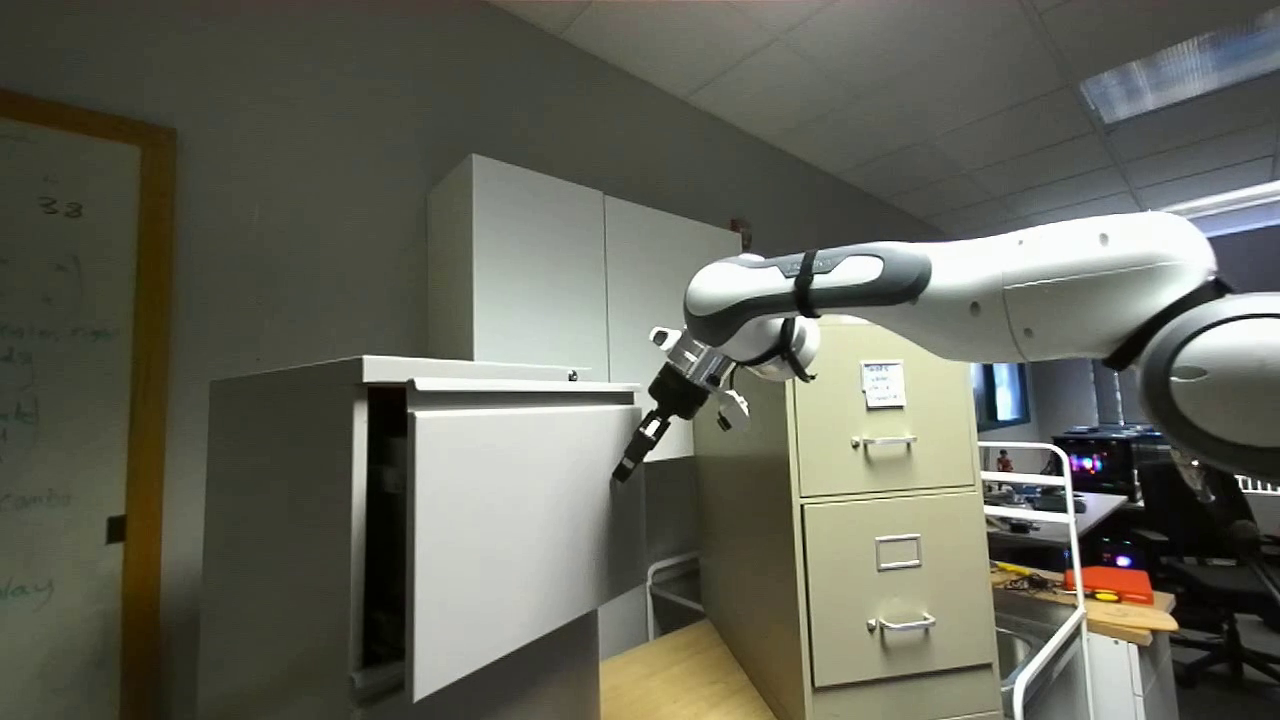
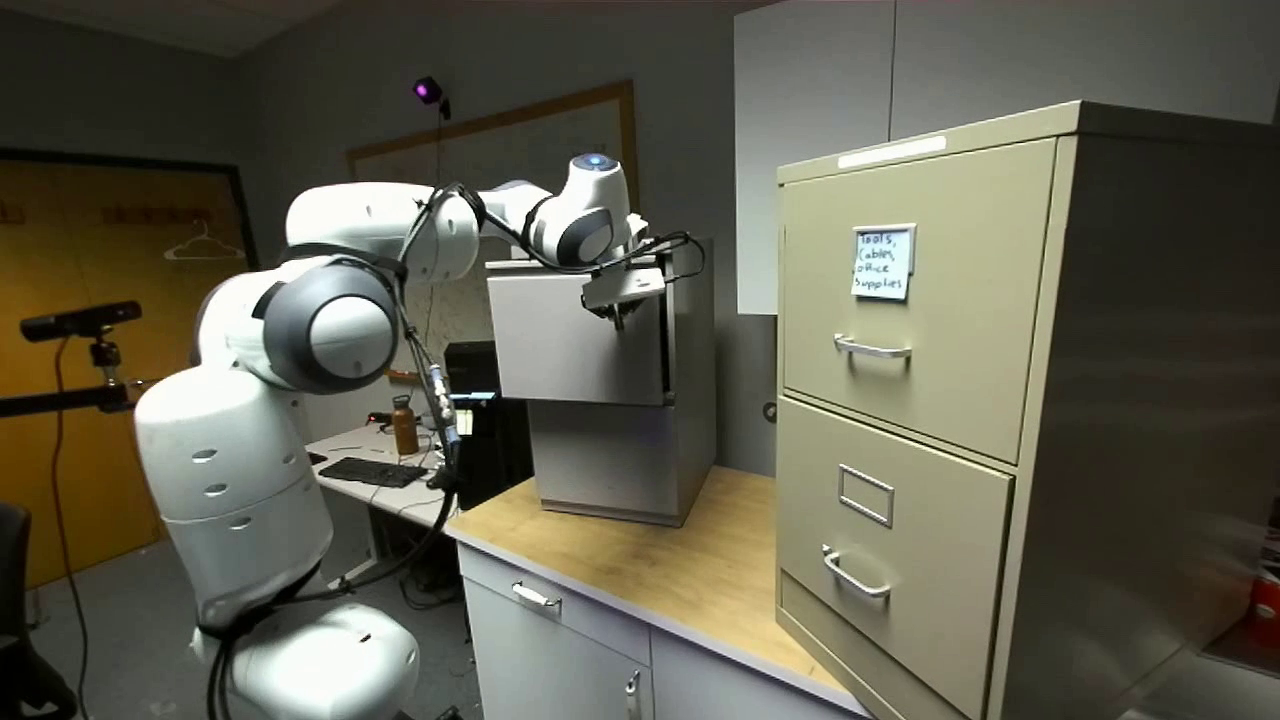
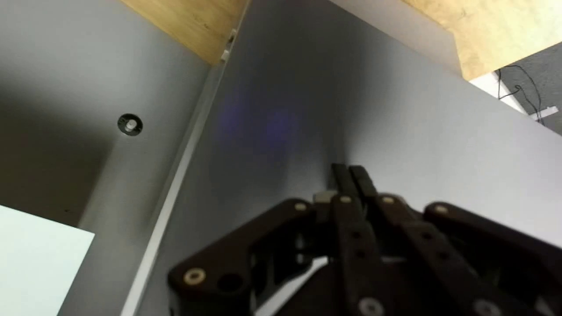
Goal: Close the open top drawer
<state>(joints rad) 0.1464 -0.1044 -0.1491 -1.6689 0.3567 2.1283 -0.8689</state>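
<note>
Top drawer (image 1: 520, 550) stands open, its plain white front jutting out from the white cabinet (image 1: 280, 520). In an exterior view it lies at seven o'clock from the centre, with a dark interior (image 1: 385, 530) showing along the panel's nine o'clock edge. In both exterior views the end effector (image 1: 623, 472) is at the panel, toward two o'clock from the panel's middle. Its fingers (image 3: 364, 181) sit side by side, drawn narrow and almost together. The tips are right at the front face; whether they touch it cannot be told. From three o'clock in an exterior view the white arm (image 1: 1080, 285) extends across, its far end bent so that the fingers point to seven o'clock. In the wrist view the end effector stands at five o'clock, with the smooth panel spread beyond the tips. The cabinet rests on a wood-topped bench (image 2: 630, 560), which shows between it and a beige filing cabinet (image 2: 1000, 420) at three o'clock in an exterior view. A handwritten note (image 2: 882, 263) is fixed to the filing cabinet's upper drawer (image 2: 960, 310). At eleven o'clock in an exterior view, a white two-door cupboard (image 1: 535, 270) hangs on the grey wall (image 1: 310, 200).
</note>
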